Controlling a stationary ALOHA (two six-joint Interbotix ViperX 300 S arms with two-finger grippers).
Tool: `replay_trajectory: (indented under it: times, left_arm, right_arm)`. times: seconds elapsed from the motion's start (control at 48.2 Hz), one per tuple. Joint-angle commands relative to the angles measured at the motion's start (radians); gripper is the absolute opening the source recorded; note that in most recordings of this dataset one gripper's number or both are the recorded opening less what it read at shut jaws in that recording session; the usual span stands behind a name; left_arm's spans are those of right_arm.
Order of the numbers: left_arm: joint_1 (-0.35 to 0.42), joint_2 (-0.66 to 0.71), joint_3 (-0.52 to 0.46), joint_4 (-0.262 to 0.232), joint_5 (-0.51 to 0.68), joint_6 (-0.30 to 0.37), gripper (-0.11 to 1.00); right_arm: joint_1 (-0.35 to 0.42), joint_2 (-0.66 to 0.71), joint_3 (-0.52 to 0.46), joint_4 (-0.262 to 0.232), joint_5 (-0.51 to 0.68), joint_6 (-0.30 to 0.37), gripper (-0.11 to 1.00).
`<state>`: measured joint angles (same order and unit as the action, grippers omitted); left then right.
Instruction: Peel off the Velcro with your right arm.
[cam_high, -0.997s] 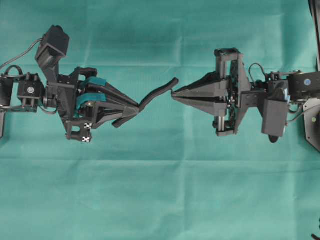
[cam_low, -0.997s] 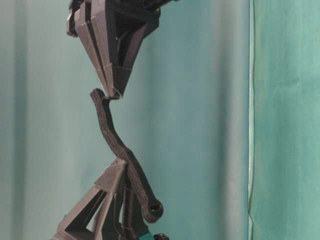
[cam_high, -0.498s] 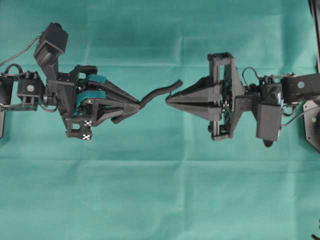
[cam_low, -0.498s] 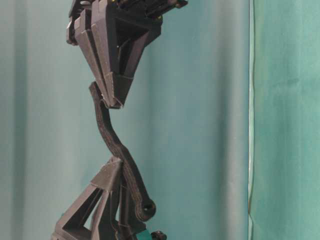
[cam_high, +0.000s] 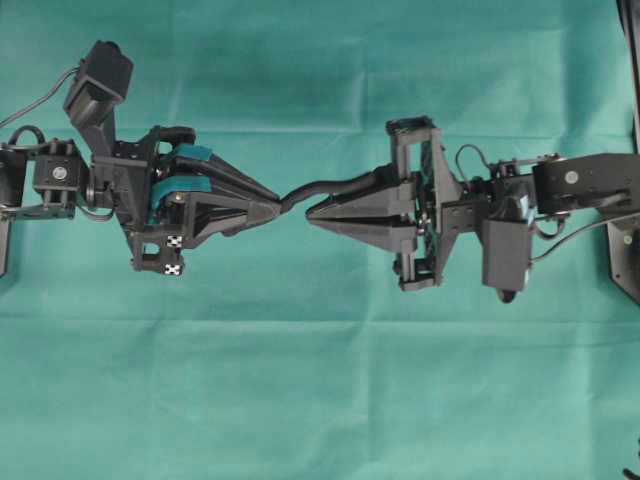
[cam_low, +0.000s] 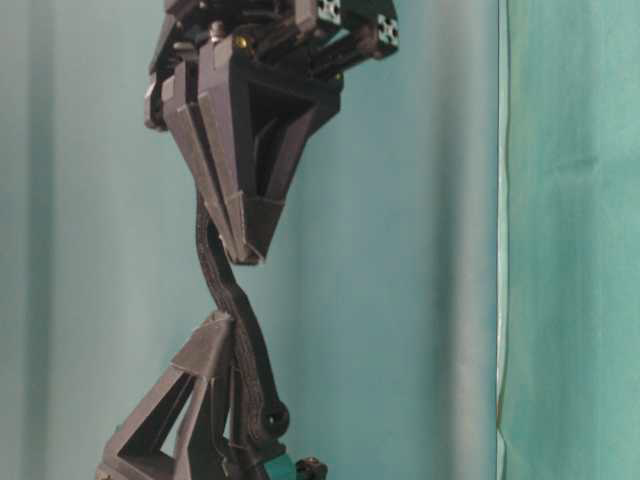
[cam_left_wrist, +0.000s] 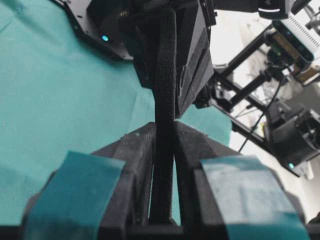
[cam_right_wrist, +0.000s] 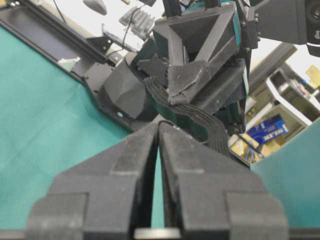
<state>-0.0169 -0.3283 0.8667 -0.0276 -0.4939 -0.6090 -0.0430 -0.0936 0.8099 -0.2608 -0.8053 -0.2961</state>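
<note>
Overhead view: straight down on the green surface (cam_high: 320, 400), both arms in frame, moderately far. Table-level view: low, close, apparently sighting across the line of the two arms. Each wrist view looks out past its own fingers (cam_left_wrist: 125, 165) at the opposite arm, very near. All four share the central strap (cam_high: 330, 186).
</note>
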Motion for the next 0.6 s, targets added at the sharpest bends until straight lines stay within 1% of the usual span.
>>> replay_trajectory:
  times: [0.0,0.228,0.581]
  left_arm:
    - [0.009,-0.012,-0.017,-0.002,-0.015,0.002,0.1]
    - [0.012,-0.011,-0.015,-0.002,-0.038,0.002,0.1]
    - [0.02,-0.011,-0.015,-0.002,-0.043,0.002,0.1]
  right_arm:
    - [0.006,0.002,-0.031,-0.002,-0.011,0.003,-0.09]
    - [0.009,0.029,-0.051,-0.002,-0.009,0.003,-0.09]
    - [0.025,0.063,-0.067,-0.002,-0.002,0.006,-0.09]
